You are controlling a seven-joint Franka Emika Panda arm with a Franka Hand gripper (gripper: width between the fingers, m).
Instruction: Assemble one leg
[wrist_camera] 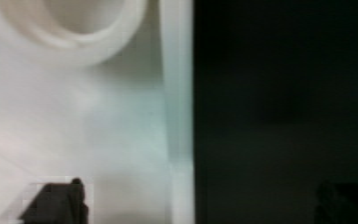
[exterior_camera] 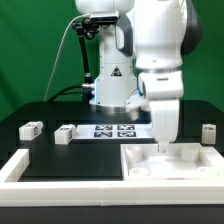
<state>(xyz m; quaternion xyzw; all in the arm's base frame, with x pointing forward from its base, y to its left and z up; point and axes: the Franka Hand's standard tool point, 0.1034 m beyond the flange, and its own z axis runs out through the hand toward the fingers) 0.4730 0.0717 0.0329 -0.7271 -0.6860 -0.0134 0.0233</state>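
Three legs, small white blocks with black-and-white tags, lie on the black table in the exterior view: two at the left (exterior_camera: 30, 128) (exterior_camera: 65, 133) and one at the far right (exterior_camera: 208, 132). My gripper (exterior_camera: 160, 148) is lowered onto the large white tray-shaped piece (exterior_camera: 185, 163) at the front right. In the wrist view my gripper (wrist_camera: 199, 203) is open. Its dark fingertips (wrist_camera: 55, 200) stand wide apart, either side of the tray piece's edge (wrist_camera: 172, 120), with nothing held. A round recess (wrist_camera: 78, 25) shows in the white surface.
The marker board (exterior_camera: 113, 130) lies in front of the robot base. A long white raised frame (exterior_camera: 45, 168) runs along the front left, next to the tray piece. Black table (wrist_camera: 282, 110) lies beside the tray edge.
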